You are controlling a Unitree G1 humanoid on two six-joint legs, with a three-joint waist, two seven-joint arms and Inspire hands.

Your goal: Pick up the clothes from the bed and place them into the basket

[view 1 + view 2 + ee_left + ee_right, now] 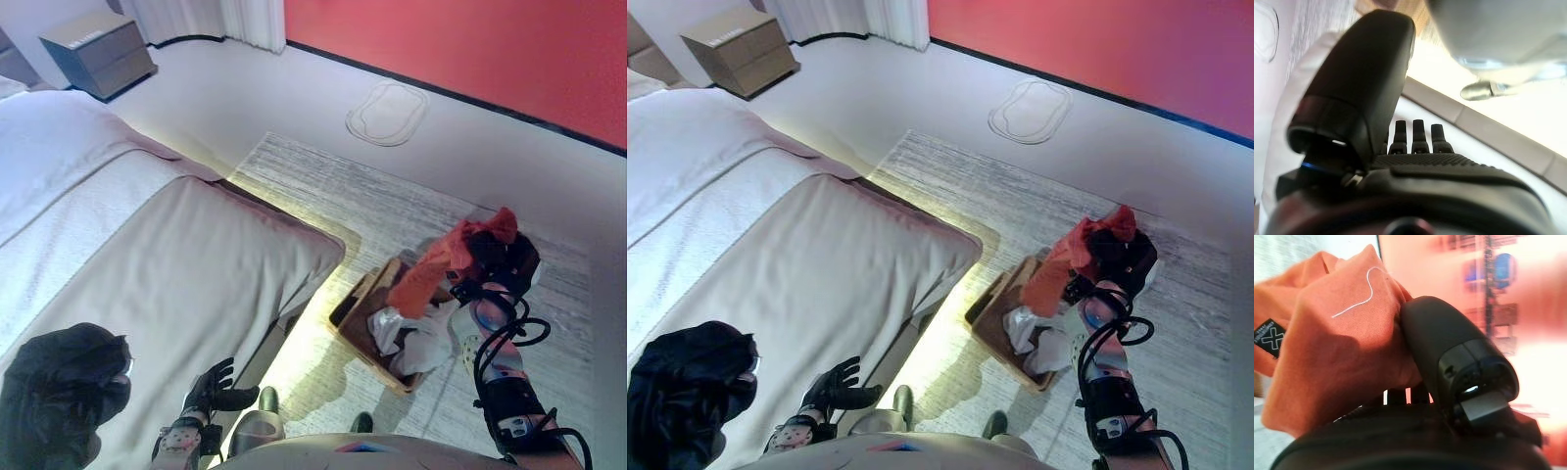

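The orange garment [431, 266] is held up in the right hand [507, 257], above the basket [364, 305] that stands on the grey rug [411, 211] beside the bed [147, 255]. In the right wrist view the thumb and the fingers [1396, 395] are curled into the orange cloth and pinch it, and the cloth hangs down over the far end of the basket. Inside the basket lies already a white garment [416, 338]. A black garment [59, 392] lies on the near part of the bed, close to the edge. The left hand [217, 389] is low beside the bed edge, near the black garment but not touching it; its fingers [1420, 134] are straight and a little spread, holding nothing. Far away on the floor stands a grey nightstand [98, 49] next to the head of the bed.
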